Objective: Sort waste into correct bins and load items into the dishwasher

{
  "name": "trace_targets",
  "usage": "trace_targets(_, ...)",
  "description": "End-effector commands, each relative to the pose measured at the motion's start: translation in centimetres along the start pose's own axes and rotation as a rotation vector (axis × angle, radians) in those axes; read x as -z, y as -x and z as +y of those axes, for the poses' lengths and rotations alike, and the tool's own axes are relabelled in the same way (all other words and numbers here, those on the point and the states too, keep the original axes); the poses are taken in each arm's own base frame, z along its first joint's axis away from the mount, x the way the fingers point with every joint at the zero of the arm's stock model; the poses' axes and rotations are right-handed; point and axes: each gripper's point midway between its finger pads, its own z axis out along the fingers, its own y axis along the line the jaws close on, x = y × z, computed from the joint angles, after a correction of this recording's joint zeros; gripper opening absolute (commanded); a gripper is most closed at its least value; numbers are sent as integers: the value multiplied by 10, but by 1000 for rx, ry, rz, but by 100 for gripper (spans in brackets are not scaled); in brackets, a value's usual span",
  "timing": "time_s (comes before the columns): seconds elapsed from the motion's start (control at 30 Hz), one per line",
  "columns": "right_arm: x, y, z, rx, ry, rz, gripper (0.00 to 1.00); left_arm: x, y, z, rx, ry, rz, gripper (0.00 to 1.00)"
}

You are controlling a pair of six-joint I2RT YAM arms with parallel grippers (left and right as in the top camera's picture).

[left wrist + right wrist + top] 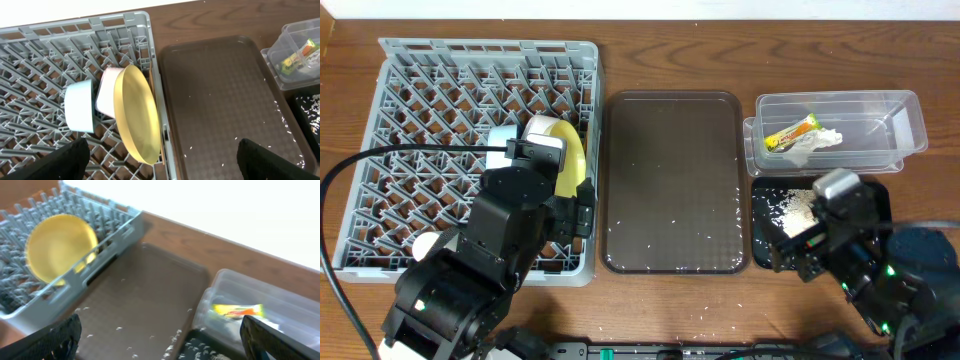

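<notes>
The grey dish rack (420, 90) holds the yellow plate (137, 112) on edge, with the white bowl (106, 92) and the light blue bowl (80, 106) beside it. A thin wooden chopstick (151, 80) shows by the rack's right wall. The clear tub (880, 125) holds the yellow-green wrapper (790, 132) and the white tissue (817, 144). Rice crumbs (792, 205) lie in the black tray (760, 230). My left gripper (162, 162) is open and empty above the rack's right edge. My right gripper (160, 340) is open and empty above the black tray.
The large dark brown serving tray (672, 180) lies between the rack and the bins, with a few scattered rice crumbs (670, 225) on it. Bare wooden table (720, 60) runs along the back. No crumbs lie on the table at the front (705, 315).
</notes>
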Motion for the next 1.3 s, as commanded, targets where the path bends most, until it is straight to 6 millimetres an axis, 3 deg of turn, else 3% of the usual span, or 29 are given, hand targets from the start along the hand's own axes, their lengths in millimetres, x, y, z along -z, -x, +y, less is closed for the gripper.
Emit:
trace_targets(0.0, -3, -31, -21, 58, -86, 10, 99, 5, 6, -2, -3, -11, -17, 95)
trace_targets(0.17, -5, -73, -26, 31, -117, 25, 99, 5, 6, -2, -3, -11, -17, 95)
trace_targets(0.47, -27, -116, -38, 63, -199, -175, 99, 5, 6, -2, -3, -11, -17, 95)
trace_targets(0.83, -68, -138, -41, 93, -189, -345, 99, 5, 6, -2, -3, -11, -17, 95)
trace_targets(1.27, -68, -140, -41, 91, -192, -338, 99, 5, 6, -2, -3, -11, -17, 96)
